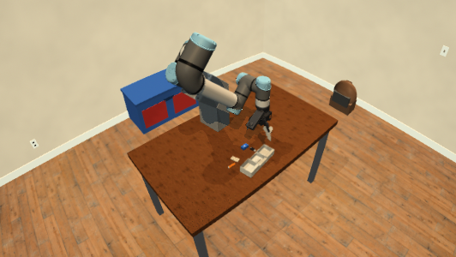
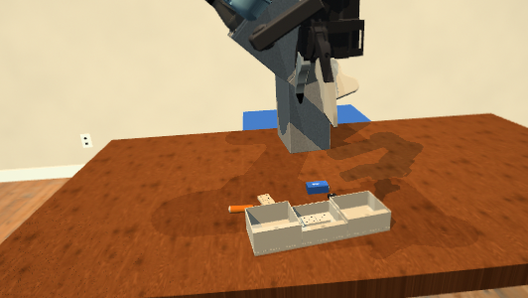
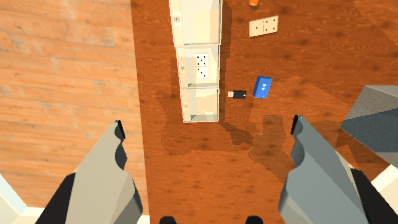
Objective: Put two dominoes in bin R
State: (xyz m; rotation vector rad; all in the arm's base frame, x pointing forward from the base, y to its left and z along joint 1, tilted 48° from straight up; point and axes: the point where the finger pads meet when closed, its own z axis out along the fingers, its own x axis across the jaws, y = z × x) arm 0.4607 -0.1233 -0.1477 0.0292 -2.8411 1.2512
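My gripper (image 1: 269, 134) (image 2: 318, 111) (image 3: 205, 118) is open and empty, high above the table, away from the bins. Three joined bins stand upright: the left bin (image 2: 278, 240) (image 3: 176, 30), the middle bin (image 2: 325, 229) (image 3: 182, 75) and the right bin (image 2: 364, 223) (image 3: 186, 106), as the exterior view shows them. A white domino (image 2: 315, 219) (image 3: 201, 66) lies in the middle bin; whether another lies under it I cannot tell. Another domino (image 1: 235, 158) (image 2: 265, 199) (image 3: 263, 26) lies flat on the table behind the left bin. The bin letters are not readable.
A blue block (image 1: 244, 146) (image 2: 318, 187) (image 3: 262, 87) and a small black USB stick (image 1: 252, 149) (image 2: 331, 196) (image 3: 239, 94) lie behind the bins. An orange stick-like object (image 1: 231, 165) (image 2: 240, 209) (image 3: 254, 2) lies near the loose domino. The arm's grey pedestal (image 2: 303, 139) stands farther back.
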